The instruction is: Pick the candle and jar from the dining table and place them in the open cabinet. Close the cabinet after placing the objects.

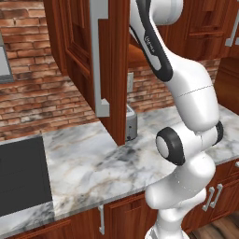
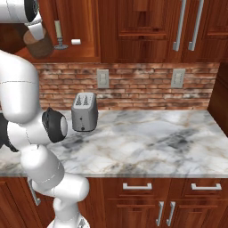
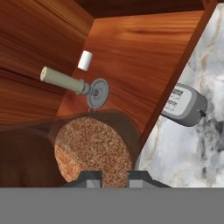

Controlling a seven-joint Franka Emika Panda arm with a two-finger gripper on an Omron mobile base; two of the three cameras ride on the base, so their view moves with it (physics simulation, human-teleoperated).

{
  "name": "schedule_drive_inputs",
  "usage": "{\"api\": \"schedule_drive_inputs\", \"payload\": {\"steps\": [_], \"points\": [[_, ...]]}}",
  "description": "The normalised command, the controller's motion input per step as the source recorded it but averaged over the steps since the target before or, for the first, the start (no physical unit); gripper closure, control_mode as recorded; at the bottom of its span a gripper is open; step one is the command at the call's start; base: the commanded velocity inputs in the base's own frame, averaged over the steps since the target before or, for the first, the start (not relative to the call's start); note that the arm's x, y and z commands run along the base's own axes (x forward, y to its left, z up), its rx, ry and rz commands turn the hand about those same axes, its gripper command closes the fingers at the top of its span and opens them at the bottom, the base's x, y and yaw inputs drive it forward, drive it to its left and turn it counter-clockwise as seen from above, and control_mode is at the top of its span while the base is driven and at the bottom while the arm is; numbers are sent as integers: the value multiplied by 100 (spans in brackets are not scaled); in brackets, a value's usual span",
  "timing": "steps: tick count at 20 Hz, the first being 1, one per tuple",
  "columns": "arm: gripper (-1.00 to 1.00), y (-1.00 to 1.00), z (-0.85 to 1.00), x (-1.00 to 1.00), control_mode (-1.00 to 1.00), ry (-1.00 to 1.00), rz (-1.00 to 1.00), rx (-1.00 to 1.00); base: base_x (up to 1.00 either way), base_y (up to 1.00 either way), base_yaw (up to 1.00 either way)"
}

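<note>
The arm (image 1: 156, 51) carries a small pale mark on its dark band in the left base view, at about one o'clock, too small to read. The toaster (image 3: 183, 105) shows faint lines on its face in the hand view, at three o'clock, also illegible.

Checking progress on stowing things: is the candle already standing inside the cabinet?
Yes, the candle stands upright on the cabinet floor, beside the jar.

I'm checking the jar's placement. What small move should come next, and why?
Probably lower the jar a little onto the cabinet shelf, then open. The gripper is shut on it just inside, beside the candle already standing there, and its base looks slightly above the shelf.
</note>
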Motion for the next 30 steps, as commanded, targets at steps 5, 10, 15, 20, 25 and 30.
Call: {"api": "schedule_drive_inputs", "payload": {"steps": [5,10,15,20,25,30], "points": [[-100,0,0,0,-100,0,0,0,0,0,0],[-100,0,0,0,-100,0,0,0,0,0,0],[-100,0,0,0,-100,2,0,0,0,0,0],[-100,0,0,1,-100,2,0,0,0,0,0],[-100,0,3,0,-100,0,0,0,0,0,0],[-100,0,13,20,-100,-1,-1,1,0,0,0]]}}
